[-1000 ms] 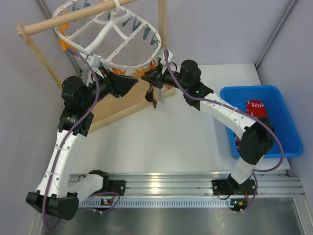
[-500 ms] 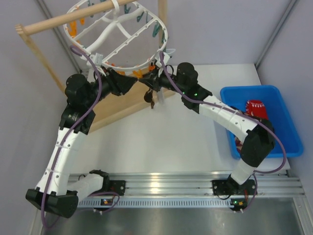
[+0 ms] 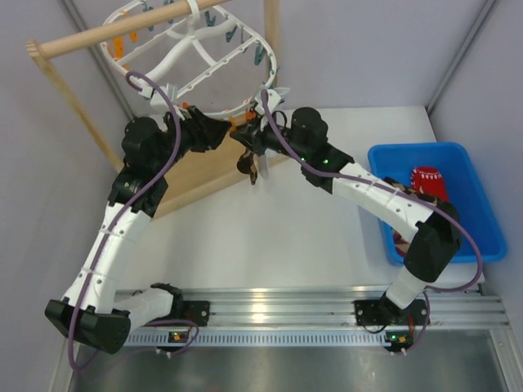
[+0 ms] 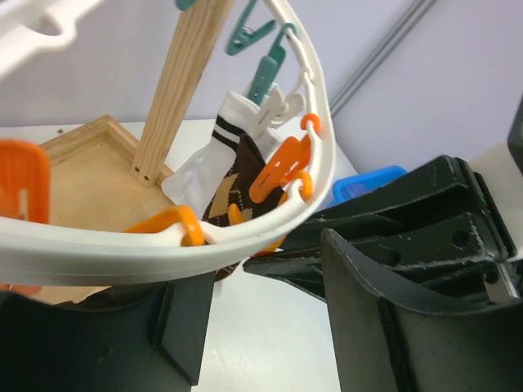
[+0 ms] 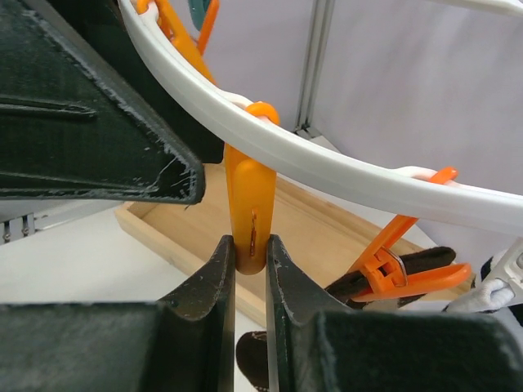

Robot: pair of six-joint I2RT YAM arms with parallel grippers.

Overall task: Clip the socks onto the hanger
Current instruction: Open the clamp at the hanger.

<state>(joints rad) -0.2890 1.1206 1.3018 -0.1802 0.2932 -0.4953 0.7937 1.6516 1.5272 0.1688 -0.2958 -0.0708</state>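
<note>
Two grippers meet at the near rim of the hanger [image 3: 176, 61], which hangs from a wooden pole [image 3: 122, 31].
The right gripper [image 5: 249, 249] is clenched on an orange clip [image 5: 248, 196] hanging from the white rim; the left gripper [image 3: 217, 131] sits just beside it, jaws spread wide, with the rim crossing in front of them; a white sock [image 4: 237, 122] with dark cuff bands and an argyle sock [image 4: 231, 189] dangle under the rim; a red sock [image 3: 426, 181] lies in the blue bin [image 3: 484, 214].
</note>
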